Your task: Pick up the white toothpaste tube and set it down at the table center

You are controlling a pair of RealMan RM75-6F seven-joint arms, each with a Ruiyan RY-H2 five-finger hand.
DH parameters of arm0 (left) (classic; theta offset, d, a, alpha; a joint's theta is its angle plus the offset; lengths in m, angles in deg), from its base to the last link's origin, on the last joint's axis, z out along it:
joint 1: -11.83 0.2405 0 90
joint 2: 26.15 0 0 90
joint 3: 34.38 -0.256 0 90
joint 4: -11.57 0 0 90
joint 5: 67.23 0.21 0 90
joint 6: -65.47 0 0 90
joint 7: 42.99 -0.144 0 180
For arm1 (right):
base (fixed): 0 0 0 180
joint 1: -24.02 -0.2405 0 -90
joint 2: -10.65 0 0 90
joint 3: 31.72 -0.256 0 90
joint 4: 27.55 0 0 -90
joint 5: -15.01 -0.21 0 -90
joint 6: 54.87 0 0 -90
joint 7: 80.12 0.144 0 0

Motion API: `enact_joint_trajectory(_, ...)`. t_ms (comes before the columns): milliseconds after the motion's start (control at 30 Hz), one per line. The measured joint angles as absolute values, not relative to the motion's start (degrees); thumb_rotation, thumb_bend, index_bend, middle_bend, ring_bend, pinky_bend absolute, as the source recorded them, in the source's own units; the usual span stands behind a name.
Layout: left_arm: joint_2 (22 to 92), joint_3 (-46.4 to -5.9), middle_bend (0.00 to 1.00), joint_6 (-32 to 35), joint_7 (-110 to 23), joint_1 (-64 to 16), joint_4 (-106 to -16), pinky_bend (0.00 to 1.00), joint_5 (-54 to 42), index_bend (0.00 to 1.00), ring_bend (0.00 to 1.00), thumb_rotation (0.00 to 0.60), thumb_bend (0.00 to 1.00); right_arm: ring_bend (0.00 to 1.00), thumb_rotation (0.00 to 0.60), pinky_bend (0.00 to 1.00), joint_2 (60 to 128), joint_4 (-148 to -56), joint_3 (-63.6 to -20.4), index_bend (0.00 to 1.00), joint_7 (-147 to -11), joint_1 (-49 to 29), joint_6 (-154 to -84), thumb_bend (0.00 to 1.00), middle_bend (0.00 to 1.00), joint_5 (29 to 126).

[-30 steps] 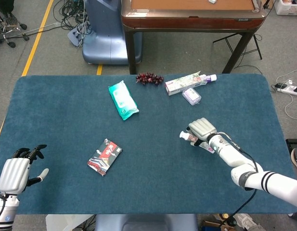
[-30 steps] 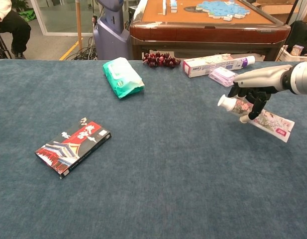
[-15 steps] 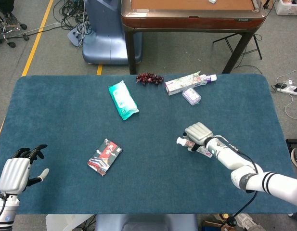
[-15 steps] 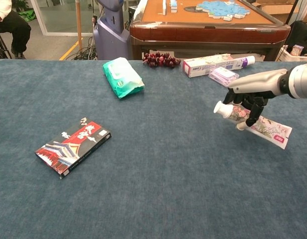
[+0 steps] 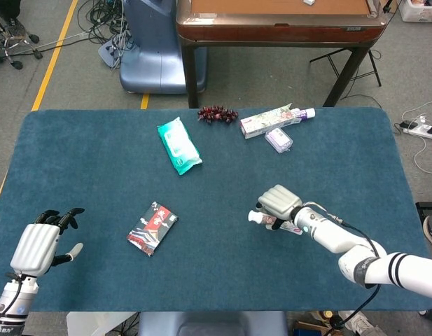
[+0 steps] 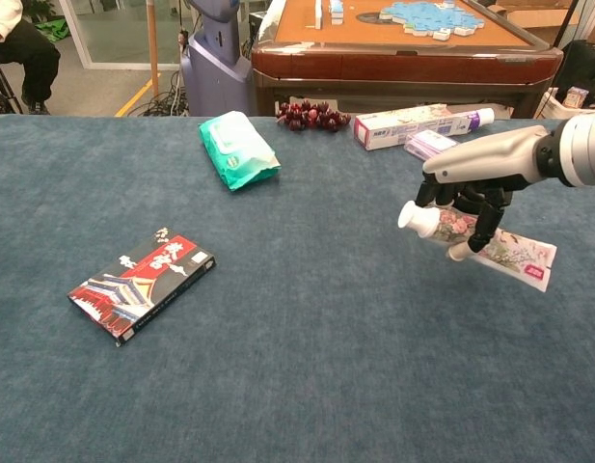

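Note:
My right hand [image 5: 279,202] [image 6: 469,183] grips the white toothpaste tube [image 6: 490,247] [image 5: 258,218], a flower-printed tube with a white cap pointing left. It hangs a little above the blue table [image 5: 82,161], right of the middle. In the chest view the tube's flat pink end sticks out to the right below the hand. My left hand [image 5: 39,246] hovers at the table's front left corner, fingers apart and holding nothing; the chest view does not show it.
A green wipes pack [image 5: 178,145] [image 6: 238,149], dark grapes [image 5: 216,113] [image 6: 311,117], a toothpaste box [image 5: 273,120] [image 6: 418,124] and a small clear case [image 5: 279,139] [image 6: 432,145] lie along the back. A red and black box [image 5: 152,227] [image 6: 142,283] lies front left.
My right hand has carried the toothpaste tube leftward and nearer the front, toward the table's middle. My left hand has shifted slightly right.

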State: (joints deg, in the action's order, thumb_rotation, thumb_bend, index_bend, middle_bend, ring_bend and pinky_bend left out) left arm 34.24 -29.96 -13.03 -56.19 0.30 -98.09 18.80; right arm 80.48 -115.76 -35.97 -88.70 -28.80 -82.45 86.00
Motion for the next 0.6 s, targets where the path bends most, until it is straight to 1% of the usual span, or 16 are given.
enact_joint_trajectory(200, 33.25, -29.74, 0.48, -8.55, -55.79, -2.87, -98.14, 0.2, 19.52, 0.21, 0.45, 0.6, 0.2, 0.75, 0.6, 0.64, 79.22, -118.17, -35.97, 0.94, -89.09, -30.48, -82.51, 0.99, 0.8, 89.32)
enact_joint_trajectory(433, 32.84, -29.79, 0.49, -2.52, -55.99, -7.59, -97.45, 0.2, 21.52, 0.19, 0.45, 0.6, 0.2, 0.75, 0.6, 0.64, 79.13, -118.21, -35.98, 0.95, -89.49, -33.59, -79.91, 0.99, 0.8, 91.62)
enact_joint_trajectory(600, 32.81, -30.04, 0.49, 1.4, -55.71, -11.2, -96.65, 0.2, 24.07, 0.15, 0.46, 0.6, 0.2, 0.75, 0.6, 0.64, 79.26, -117.78, -36.54, 0.96, -89.58, -36.55, -77.36, 0.99, 0.81, 91.59)
